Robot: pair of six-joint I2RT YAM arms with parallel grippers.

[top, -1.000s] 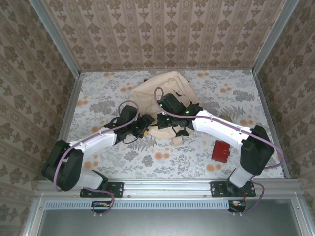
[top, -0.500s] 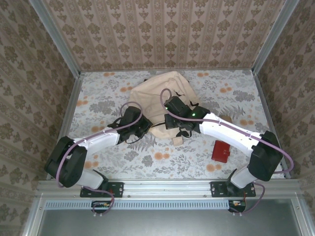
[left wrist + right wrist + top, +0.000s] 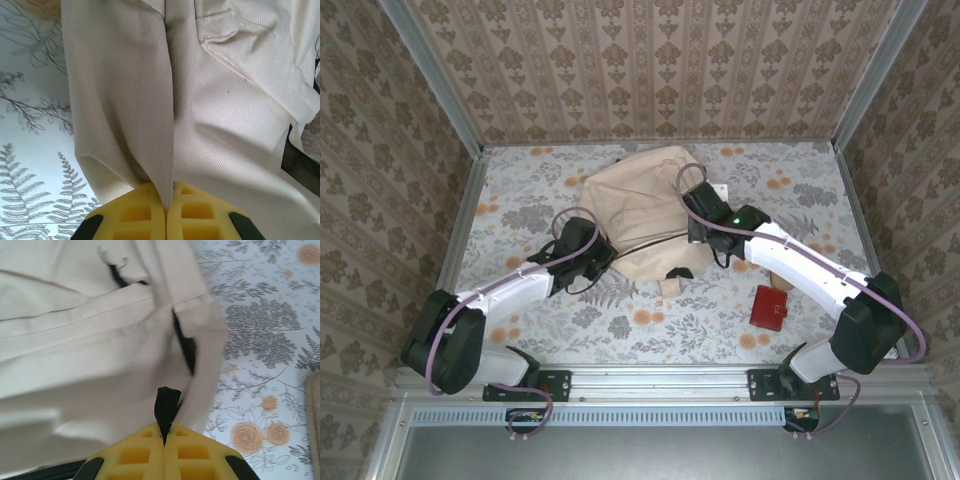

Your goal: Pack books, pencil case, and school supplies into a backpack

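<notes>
Your backpack (image 3: pixel 635 205) lies in the middle of the flowery tabletop (image 3: pixel 520 195), toward the back. Your left pincer (image 3: pixel 167 200) is squeezed tight on a fold of its cream cloth. Your right pincer (image 3: pixel 164 432) is squeezed tight on a small black loop (image 3: pixel 166 402) at the bag's edge. A red pouch (image 3: pixel 772 307) sits well apart, near you on the right.

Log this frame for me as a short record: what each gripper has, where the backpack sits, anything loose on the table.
backpack: cream, lying on the table, centre
left gripper: shut on a fold of backpack fabric
right gripper: shut on the backpack's black tab
red pouch: near right, apart from backpack
</notes>
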